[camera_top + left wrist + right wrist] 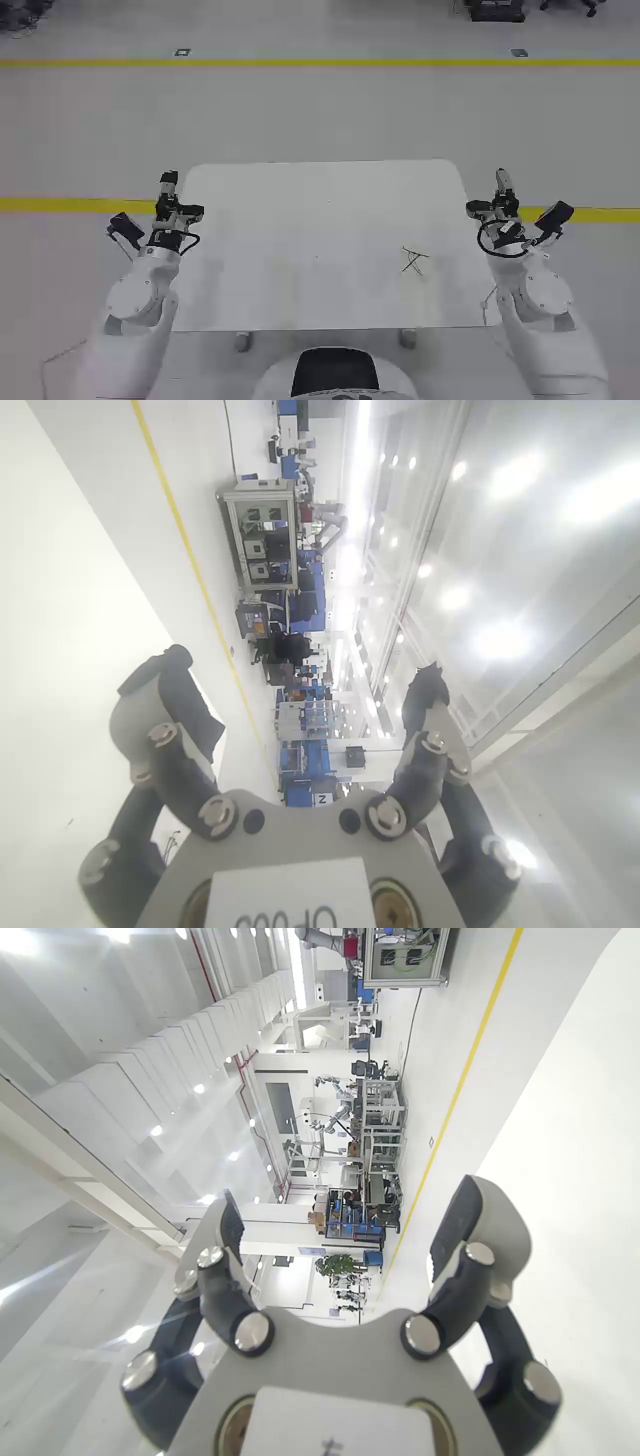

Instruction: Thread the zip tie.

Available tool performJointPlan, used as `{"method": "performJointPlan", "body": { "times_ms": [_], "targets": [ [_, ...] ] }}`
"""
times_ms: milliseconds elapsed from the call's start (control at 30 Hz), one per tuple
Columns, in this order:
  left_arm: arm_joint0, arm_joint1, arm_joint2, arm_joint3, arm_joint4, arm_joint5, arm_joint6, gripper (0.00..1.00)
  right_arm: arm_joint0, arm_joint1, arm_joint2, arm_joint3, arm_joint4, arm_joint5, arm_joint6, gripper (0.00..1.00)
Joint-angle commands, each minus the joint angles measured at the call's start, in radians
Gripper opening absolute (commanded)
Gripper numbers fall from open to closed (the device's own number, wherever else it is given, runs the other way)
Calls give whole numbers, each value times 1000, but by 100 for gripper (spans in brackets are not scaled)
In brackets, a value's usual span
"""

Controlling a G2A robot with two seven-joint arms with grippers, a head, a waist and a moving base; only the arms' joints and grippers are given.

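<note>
Thin dark zip ties (413, 260) lie crossed on the white rectangular table (300, 230); flanking it, left gripper (300, 665) and right gripper (347, 1190) spread wide, empty.

left gripper (300, 665): fingers spread wide, empty | right gripper (347, 1193): fingers spread wide, empty | left arm (140, 290), right arm (545, 295): bent, well apart, wrists pointing forward

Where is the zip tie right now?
In the top view, the thin dark zip tie lies on the white rectangular table, toward its near right corner, closest to the right hand.
</note>
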Motion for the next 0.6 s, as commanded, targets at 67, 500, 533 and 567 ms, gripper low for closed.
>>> {"method": "performJointPlan", "body": {
  "times_ms": [67, 500, 533, 567],
  "targets": [
    [0, 0, 0, 0, 0, 0, 0, 78, 0, 0, 0, 0, 0, 0, 0, 78],
    [0, 0, 0, 0, 0, 0, 0, 100, -45, 28, 73, -87, -396, 123, 165, 100],
    [0, 0, 0, 0, 0, 0, 0, 100, -45, 28, 73, -87, -396, 123, 165, 100],
    [0, 0, 0, 0, 0, 0, 0, 100, -45, 28, 73, -87, -396, 123, 165, 100]
  ]
}}
